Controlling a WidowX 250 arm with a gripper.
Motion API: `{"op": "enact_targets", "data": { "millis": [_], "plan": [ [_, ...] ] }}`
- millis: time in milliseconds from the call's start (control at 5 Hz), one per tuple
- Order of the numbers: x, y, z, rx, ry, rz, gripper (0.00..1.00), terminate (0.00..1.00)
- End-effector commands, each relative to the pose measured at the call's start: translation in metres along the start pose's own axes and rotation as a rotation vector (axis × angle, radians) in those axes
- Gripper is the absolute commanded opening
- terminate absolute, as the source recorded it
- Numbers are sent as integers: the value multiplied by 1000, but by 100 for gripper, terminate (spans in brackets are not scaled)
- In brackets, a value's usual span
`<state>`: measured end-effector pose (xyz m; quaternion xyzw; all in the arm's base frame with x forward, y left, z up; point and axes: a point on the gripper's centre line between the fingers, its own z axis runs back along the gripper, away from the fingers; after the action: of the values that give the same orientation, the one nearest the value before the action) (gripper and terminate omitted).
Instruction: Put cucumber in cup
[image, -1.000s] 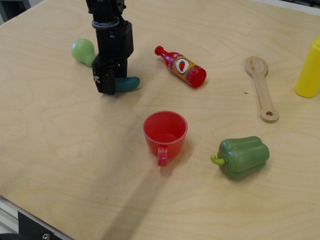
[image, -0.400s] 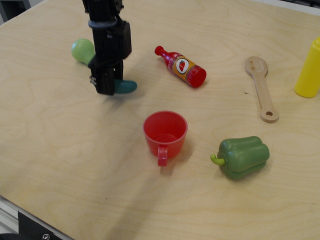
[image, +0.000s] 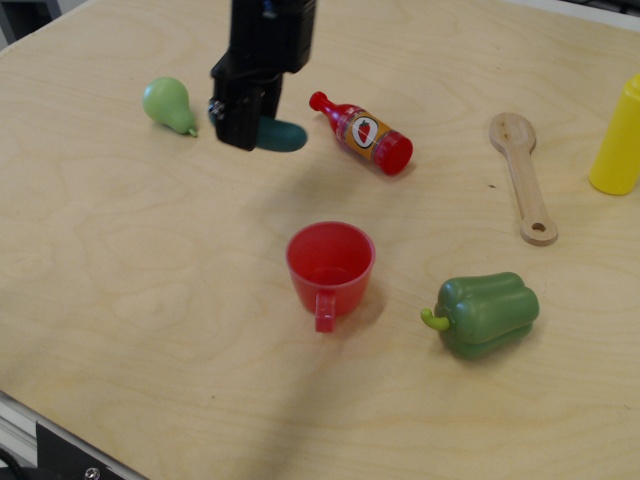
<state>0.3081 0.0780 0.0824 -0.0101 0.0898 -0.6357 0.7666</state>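
Clamped in the black robot gripper (image: 243, 128), raised above the pale plywood tabletop (image: 130, 300): a small, smooth, dark teal-green toy cucumber (image: 280, 134), one rounded end jutting out to the right of the fingers. Below and to the right, upright on the wood and well apart from the gripper: a red plastic cup (image: 331, 265) with a small loop handle turned toward the camera (inside bare, red bottom showing). Just left of the gripper, lying on the table: a pale green toy pear (image: 167, 103). To the right of the cucumber, on its side: a red toy ketchup bottle (image: 362, 133) with an orange label, cap pointing up-left. Right of the cup: a blocky green toy bell pepper (image: 485, 314) with a lighter curled stem. Farther right: a light wooden spoon (image: 524, 176), bowl away from the camera, and, cut off by the frame edge, a yellow plastic bottle (image: 619, 138).
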Motion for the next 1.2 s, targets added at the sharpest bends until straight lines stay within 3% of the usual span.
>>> {"op": "enact_targets", "data": {
  "millis": [0, 400, 1000],
  "plan": [
    [37, -20, 35, 71, 31, -148, 0, 0],
    [61, -49, 18, 41, 74, -260, 0, 0],
    [70, -54, -10, 2, 122, -262, 0, 0]
  ]
}}
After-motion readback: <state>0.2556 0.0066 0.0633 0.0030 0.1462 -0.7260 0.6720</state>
